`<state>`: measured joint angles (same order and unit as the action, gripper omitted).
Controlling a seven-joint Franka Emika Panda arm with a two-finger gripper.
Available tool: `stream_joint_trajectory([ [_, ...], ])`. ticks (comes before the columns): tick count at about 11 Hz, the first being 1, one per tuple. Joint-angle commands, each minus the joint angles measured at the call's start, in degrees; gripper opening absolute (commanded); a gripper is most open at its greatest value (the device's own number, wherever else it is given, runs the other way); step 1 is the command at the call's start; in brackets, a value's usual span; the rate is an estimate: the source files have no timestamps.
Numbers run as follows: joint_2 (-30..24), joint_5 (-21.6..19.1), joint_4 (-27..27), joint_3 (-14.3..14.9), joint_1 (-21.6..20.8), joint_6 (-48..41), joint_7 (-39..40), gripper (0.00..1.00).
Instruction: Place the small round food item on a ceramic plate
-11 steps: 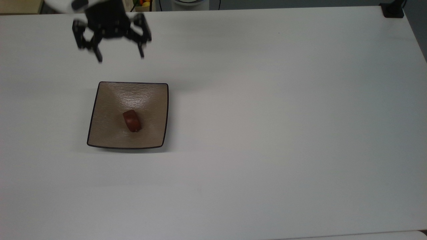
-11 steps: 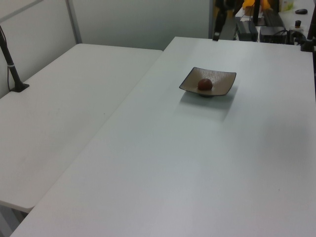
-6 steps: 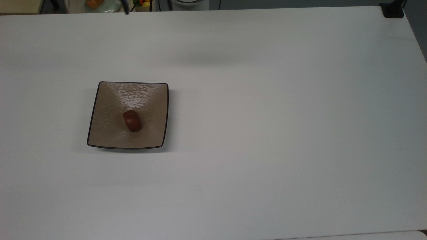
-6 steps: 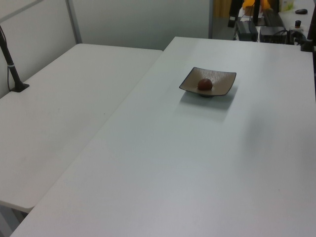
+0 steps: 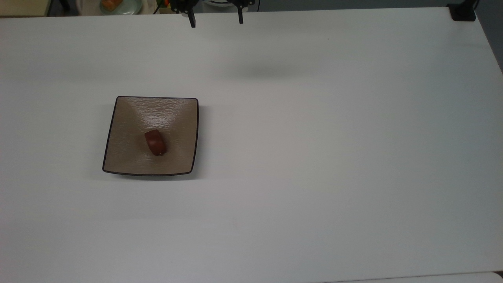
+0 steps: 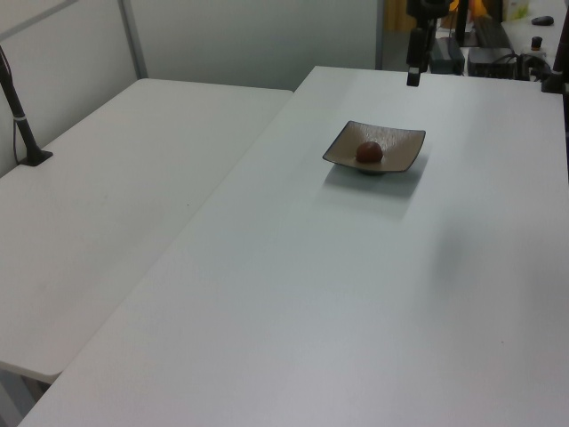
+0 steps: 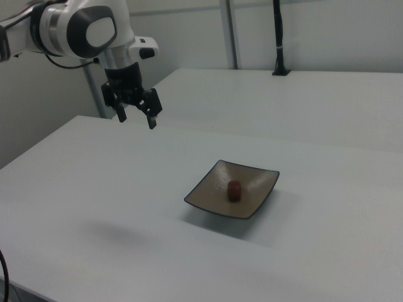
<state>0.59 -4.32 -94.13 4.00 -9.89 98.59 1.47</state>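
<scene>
Top view: small round food item (image 5: 155, 142) resting mid ceramic plate (image 5: 129, 157); gripper (image 5: 216, 20) at the surface's (image 5: 314, 157) far edge, jaws spread, empty.

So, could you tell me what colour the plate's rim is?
Dark, nearly black, around the tan ceramic plate; clearest in the top view.

Looks like a robotics lab: bare white bench (image 5: 314, 157) butted against another one (image 6: 116, 196), plain pale partition walls (image 7: 327, 31), a white Franka arm (image 7: 82, 28) mounted alongside, black camera poles (image 7: 278, 38) clamped to the bench edges, cabled equipment (image 6: 484, 53) behind.
</scene>
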Motion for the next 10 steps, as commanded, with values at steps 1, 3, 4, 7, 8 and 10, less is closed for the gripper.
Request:
stream_joint_trajectory([
  [1, -1.0, 0.6, -2.2, 0.8, -0.8, 3.5, -0.6, 1.0],
  [3, -1.1, 0.6, -2.1, 0.8, -0.4, 3.4, -0.7, 1.0],
  [4, -1.0, 0.7, -2.1, 0.8, -0.4, 3.4, -0.7, 1.0],
  [7, -0.9, 0.8, -2.0, 0.8, -0.3, 3.5, -0.7, 1.0],
  [8, -0.9, 0.8, -2.0, 0.8, -0.3, 3.6, -0.7, 1.0],
  [10, -0.9, 0.8, -2.1, 0.8, -0.3, 3.5, -0.7, 1.0],
])
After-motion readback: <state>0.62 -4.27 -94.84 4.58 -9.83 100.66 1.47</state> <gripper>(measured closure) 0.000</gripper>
